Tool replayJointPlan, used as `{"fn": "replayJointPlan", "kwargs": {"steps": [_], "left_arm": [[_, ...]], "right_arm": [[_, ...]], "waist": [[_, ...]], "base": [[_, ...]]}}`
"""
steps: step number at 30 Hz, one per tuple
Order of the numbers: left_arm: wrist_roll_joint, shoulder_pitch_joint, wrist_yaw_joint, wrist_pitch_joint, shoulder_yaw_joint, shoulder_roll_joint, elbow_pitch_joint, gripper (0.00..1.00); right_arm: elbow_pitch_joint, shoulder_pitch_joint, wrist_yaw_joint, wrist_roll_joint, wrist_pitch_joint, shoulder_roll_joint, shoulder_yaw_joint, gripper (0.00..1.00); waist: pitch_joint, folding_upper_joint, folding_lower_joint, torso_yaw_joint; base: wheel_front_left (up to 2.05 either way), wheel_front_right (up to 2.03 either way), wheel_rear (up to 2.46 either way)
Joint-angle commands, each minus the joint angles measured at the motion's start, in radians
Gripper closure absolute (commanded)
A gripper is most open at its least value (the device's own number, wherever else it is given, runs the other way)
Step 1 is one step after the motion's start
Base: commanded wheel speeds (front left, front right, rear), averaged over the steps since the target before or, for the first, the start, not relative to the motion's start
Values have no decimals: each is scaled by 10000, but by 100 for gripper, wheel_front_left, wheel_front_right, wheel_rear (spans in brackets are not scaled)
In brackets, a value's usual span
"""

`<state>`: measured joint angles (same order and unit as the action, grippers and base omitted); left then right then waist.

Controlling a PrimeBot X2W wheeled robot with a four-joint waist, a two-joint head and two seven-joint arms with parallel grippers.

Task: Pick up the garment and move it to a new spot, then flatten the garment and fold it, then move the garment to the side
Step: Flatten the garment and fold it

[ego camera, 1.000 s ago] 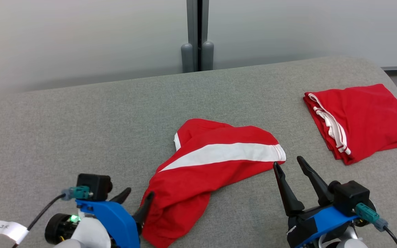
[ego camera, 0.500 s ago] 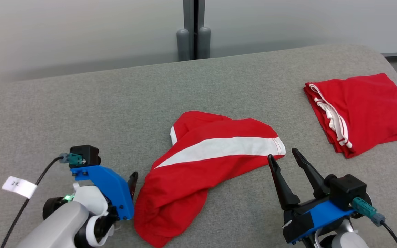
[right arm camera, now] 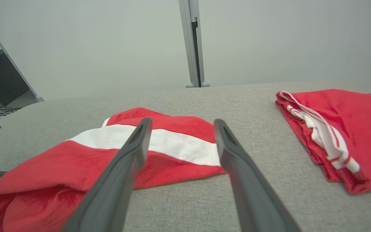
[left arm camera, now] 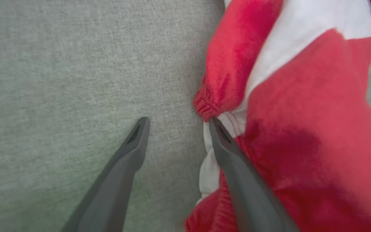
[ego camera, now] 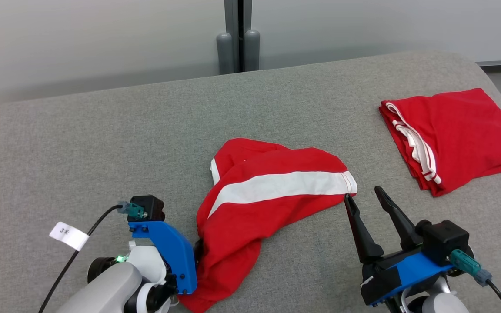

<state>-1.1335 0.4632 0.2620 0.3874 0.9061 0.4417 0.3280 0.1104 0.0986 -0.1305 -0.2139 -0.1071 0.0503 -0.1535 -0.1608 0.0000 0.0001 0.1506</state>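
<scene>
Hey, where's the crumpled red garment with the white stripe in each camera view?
Head view: crumpled garment at centre, in the lower middle.
Left wrist view: right half, top to bottom.
Right wrist view: lower left to centre.
Shared landmark: its white stripe.

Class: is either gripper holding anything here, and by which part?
Nothing is held. Both are open: the left gripper has one finger at the red shorts' gathered edge, and the right gripper hangs beside their hem.
</scene>
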Motion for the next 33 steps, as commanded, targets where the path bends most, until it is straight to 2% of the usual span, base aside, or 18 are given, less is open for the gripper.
{"fn": "replayJointPlan", "kwargs": {"steps": [1,5,9,14,15,16,17,23,33], "left_arm": [[114,61,-49,193,229,-70,56,0],[130,43,-98,337,442,-338,187,0],[707,228,-81,374,987,-447,486,0],[683,-182,-455,705,1619,-1048,778,2],[679,-235,-521,676,1657,-1114,819,59],[726,-249,-620,595,1703,-1149,853,84],[813,-236,-633,482,1729,-1172,896,100],[1103,-61,-599,-411,1466,-1079,1047,100],[1620,481,-294,-3165,149,-759,114,100]], "right_arm": [[-14,19,-5,-32,-34,3,-14,0],[-2,82,-5,-73,-54,4,-48,0],[20,69,-5,-91,-79,4,-81,0],[39,10,-5,-120,-80,4,-73,0],[38,1,-5,-114,-75,3,-70,0],[37,-3,-5,-110,-67,4,-70,0],[32,-6,-5,-104,-58,3,-68,0],[37,-34,-4,-120,-45,3,-62,0],[82,-117,-4,-203,-87,3,-21,0]], "waist": [[-10,0,-1,-41],[-31,0,-1,-71],[-50,0,-1,-53],[-22,0,-1,-2],[-14,0,-1,5],[-4,0,-1,12],[7,0,-1,16],[103,0,-1,-10],[341,0,-1,-169]], "base": [[0,0,0],[0,0,0],[0,0,0],[0,0,0],[0,0,0],[0,0,0],[0,0,0],[0,0,0],[0,0,0]]}}
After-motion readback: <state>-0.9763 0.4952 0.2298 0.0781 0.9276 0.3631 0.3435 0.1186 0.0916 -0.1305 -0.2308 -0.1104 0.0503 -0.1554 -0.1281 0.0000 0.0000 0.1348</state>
